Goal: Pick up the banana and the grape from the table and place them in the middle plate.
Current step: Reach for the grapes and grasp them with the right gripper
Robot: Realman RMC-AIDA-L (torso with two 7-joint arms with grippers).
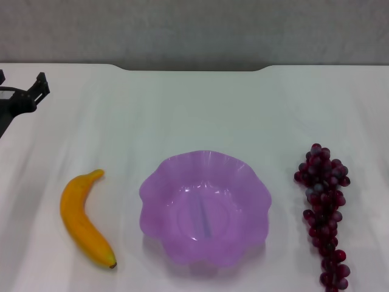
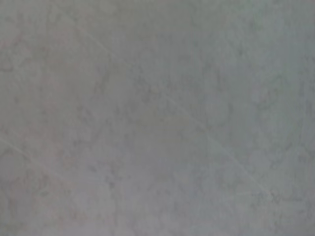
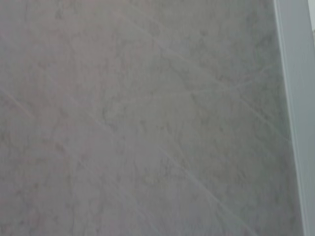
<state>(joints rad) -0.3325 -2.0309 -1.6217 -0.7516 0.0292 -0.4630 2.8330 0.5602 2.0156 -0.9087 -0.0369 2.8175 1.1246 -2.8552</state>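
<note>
The banana [image 1: 84, 223] lies on the white table [image 1: 194, 109] at the near left, its dark tip toward me. The light-purple middle plate [image 1: 159, 182] with a scalloped rim sits empty at the near centre. The grape bunch [image 1: 324, 207] lies at the near right, stretching toward the front edge. My left gripper [image 1: 22, 84] is at the far left edge of the head view, well behind the banana, open and empty. My right gripper is out of view. Both wrist views show only bare pale surface.
The table's dark notched far edge [image 1: 194, 68] runs along the back, with a grey wall behind it. A pale straight strip [image 3: 295, 98] runs along one side of the right wrist view.
</note>
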